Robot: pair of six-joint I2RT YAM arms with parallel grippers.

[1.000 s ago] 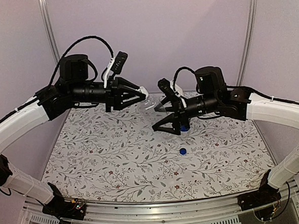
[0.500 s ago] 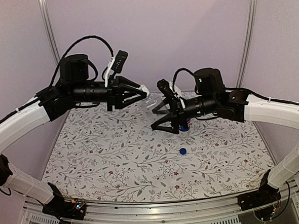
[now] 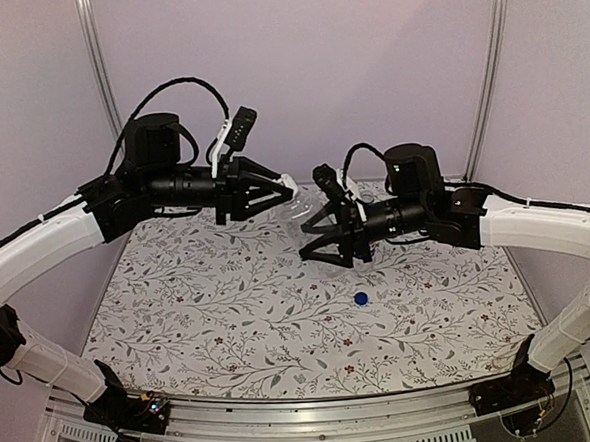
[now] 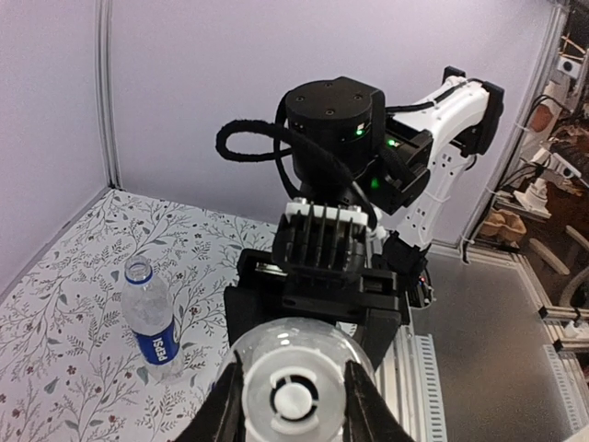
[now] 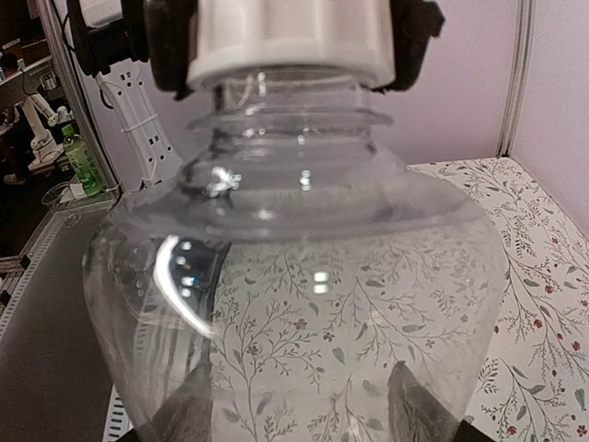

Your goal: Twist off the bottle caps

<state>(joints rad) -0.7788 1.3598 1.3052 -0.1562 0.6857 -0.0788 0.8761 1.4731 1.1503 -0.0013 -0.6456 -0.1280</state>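
left gripper [image 3: 287, 186] clenched on white cap [image 4: 293, 398], plain bottle [image 5: 294, 304] held tilted in the air off its tips; right gripper [image 3: 304, 237] jaws straddle the bottle body, contact can't tell; blue cap [image 3: 361, 298] loose on table [image 3: 211, 316] below right gripper; Pepsi bottle [image 4: 152, 322] upright, uncapped, down beside it

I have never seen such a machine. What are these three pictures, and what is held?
These are two robot arms at a table. The wide picture is taken from above and behind them; the other two come from a camera on each wrist. The left end effector is shut on the white cap of a clear bottle, in the air. The right end effector has its jaws on either side of the bottle's body; whether they grip is unclear. A blue cap lies on the table; a Pepsi bottle stands there, capless.
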